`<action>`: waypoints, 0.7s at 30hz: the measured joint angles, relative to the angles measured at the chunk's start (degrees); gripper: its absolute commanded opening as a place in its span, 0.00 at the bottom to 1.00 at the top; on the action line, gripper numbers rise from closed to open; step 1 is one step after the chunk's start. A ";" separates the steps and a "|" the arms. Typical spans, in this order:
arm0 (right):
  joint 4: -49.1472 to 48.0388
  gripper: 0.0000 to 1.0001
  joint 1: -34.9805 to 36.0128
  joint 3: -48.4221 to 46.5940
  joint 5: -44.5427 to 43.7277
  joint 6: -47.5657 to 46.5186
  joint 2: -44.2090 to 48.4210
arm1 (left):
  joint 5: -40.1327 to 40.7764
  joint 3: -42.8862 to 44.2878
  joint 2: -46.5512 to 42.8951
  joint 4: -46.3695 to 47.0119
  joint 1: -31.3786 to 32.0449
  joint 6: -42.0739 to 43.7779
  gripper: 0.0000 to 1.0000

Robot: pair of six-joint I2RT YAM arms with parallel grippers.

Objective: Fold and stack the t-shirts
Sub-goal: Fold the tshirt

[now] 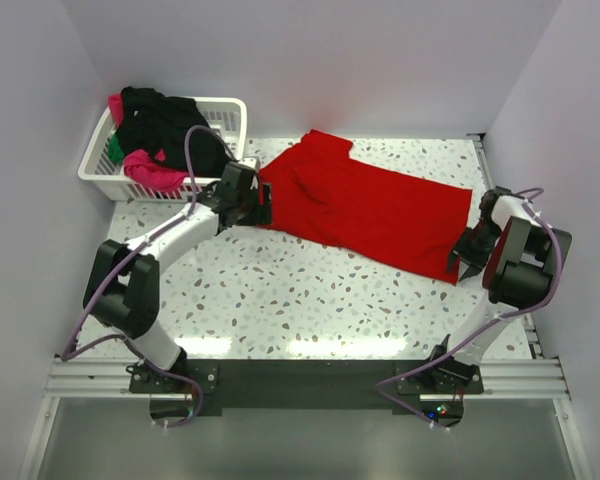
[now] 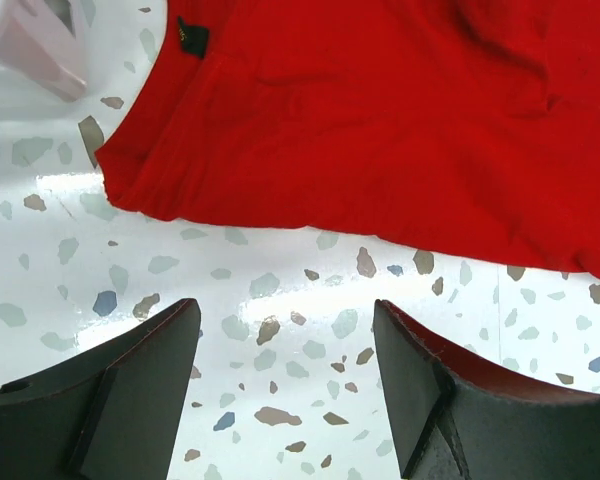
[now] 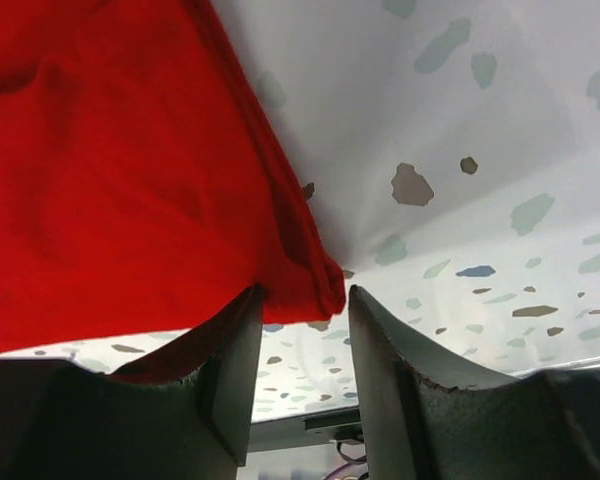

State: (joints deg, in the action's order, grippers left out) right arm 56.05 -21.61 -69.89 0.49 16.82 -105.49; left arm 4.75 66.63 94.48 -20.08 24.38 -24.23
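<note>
- Right pincer [image 3: 300, 295]: the jaws are narrow, with the hem corner of the red t-shirt [image 3: 110, 170] between them. You cannot tell whether they are clamped on the cloth or only bracket it. From above, that corner shows between the pincer's fingertips.
- Left pincer [image 2: 285, 320]: the jaws are wide apart with nothing between them, only bare table [image 2: 280, 290] under the tips.
- Left wrist view: the frame cuts off the shirt at the top and right. You see only the collar end and a small dark neck label [image 2: 192, 37], whose text is too small to read.
- Red t-shirt: plain bright red and spread fairly flat, with soft creases. It lies just ahead of the left pincer's tips, apart from them, and runs across to the right pincer.
- White basket [image 1: 230, 105]: it sits ahead and to the left of the left pincer, near it.
- Basket contents: black t-shirt [image 1: 155, 120], pink t-shirt [image 1: 150, 170] and green t-shirt [image 1: 114, 150]. They are heaped and overlapping, so you cannot make out their outlines.
</note>
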 measured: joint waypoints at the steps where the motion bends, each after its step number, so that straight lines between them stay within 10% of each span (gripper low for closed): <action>1: -0.22 0.41 -0.07 0.04 0.00 -0.02 -0.42 | 0.02 -0.37 -0.48 0.04 0.00 -0.33 0.75; 12: -0.24 0.00 -0.09 0.28 0.76 -0.37 -3.41 | 0.85 -4.83 -4.15 0.63 0.00 -1.92 0.75; 21: 1.33 0.00 -1.38 -0.11 -3.74 -0.35 -3.52 | 1.97 -9.57 -4.87 0.81 0.00 -3.28 0.74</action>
State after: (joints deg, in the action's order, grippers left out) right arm 57.39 -22.98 -70.00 -3.25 16.47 -109.01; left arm 6.72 57.06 89.60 -19.27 24.38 -27.51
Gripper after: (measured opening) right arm 0.027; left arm 0.746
